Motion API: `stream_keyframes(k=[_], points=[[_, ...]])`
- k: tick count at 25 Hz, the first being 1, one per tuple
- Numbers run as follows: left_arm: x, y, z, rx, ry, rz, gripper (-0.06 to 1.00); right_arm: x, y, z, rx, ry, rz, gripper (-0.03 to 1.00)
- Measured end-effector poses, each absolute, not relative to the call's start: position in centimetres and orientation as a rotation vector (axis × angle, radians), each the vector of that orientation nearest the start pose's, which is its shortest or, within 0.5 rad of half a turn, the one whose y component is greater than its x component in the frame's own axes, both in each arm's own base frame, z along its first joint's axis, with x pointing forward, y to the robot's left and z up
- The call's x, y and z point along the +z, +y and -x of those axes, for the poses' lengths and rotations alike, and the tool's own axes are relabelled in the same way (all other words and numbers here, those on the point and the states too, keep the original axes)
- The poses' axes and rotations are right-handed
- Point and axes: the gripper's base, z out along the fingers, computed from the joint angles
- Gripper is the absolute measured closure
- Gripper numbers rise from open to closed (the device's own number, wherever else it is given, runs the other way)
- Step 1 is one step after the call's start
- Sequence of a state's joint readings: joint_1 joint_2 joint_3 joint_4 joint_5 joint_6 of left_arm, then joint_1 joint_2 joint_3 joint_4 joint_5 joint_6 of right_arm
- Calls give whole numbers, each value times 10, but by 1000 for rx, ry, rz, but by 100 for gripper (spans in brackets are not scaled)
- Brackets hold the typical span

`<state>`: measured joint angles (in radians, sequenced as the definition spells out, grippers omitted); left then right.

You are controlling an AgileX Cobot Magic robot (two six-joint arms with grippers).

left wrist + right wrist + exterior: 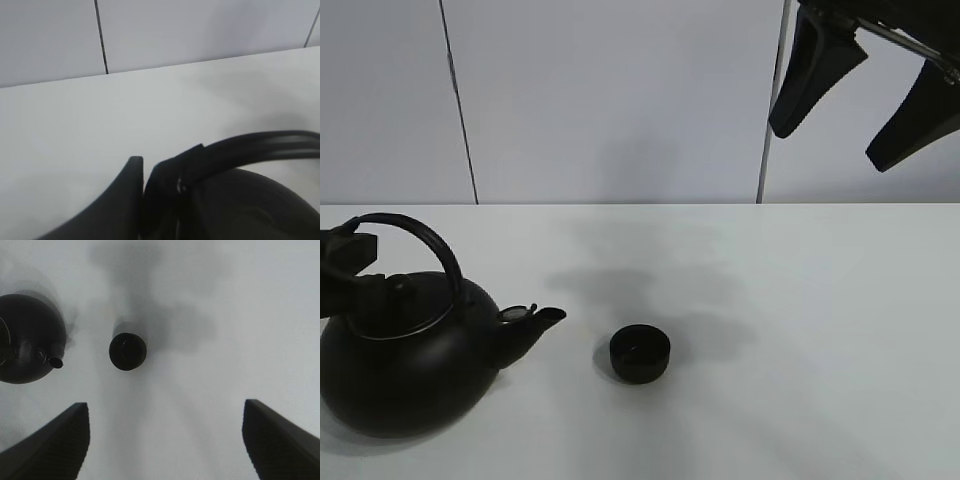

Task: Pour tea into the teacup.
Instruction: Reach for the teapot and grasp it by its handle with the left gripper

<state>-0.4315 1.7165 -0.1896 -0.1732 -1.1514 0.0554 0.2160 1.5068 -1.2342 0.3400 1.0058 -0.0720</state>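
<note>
The small black teacup [640, 352] stands upright on the white table [800, 330], near the middle. The large black kettle [405, 370] sits at the left, its spout [535, 320] pointing toward the cup with a gap between them. My left gripper [345, 260] is at the left end of the arched handle [430, 245]. In the left wrist view the gripper [144, 165] is shut on the handle [260, 145]. My right gripper [860, 100] hangs open and empty high above the table's right side. The right wrist view shows the right gripper [167, 440], the cup [128, 351] and the kettle [27, 337] from above.
A pale panelled wall [620, 100] runs behind the table's far edge. Soft arm shadows lie on the table behind the cup. Nothing else stands on the white surface in view.
</note>
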Motion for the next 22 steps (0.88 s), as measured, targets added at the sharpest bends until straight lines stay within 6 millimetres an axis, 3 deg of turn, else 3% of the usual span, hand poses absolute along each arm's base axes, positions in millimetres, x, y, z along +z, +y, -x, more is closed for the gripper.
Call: stream_keyframes(k=[13,22], points=[[127,-79,-206,-160,1850,-283,79,302,91,-293,483,2740,219,39],[139,-92,-218,-234,1822,-332,79,303,91,-293,483,2739,219,39]])
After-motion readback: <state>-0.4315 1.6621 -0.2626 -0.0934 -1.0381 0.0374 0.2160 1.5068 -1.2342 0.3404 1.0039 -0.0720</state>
